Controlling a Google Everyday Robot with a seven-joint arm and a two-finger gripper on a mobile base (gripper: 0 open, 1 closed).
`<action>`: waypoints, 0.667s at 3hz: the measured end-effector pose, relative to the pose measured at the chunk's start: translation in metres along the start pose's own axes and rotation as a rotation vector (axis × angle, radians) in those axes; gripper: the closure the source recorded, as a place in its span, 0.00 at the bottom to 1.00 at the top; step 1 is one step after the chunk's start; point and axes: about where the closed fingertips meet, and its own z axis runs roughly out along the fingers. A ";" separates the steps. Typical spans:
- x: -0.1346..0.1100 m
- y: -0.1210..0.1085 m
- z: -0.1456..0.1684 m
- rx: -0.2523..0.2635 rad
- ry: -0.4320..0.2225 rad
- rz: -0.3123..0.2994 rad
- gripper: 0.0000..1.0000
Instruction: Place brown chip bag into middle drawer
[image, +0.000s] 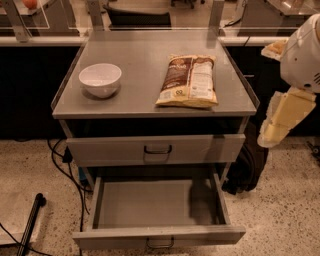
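Pickup awaits: pale yellow gripper (280, 120), fully open, hangs beside the cabinet (140, 55), needing a reach to crinkly brown chip bag (189, 80) above open grey metal middle drawer (155, 206).

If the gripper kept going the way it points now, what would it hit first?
The gripper, right of the cabinet, points down and leftward. It would likely meet the dark object on the floor by the open middle drawer, though depth is unclear.

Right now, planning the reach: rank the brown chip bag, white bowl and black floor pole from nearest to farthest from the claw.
The claw hangs right of the cabinet.
1. brown chip bag, tabletop right
2. white bowl, tabletop left
3. black pole, floor, far left
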 end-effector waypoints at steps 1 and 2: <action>-0.003 -0.002 0.004 0.011 -0.010 -0.002 0.00; -0.010 -0.009 0.013 0.039 -0.039 -0.018 0.00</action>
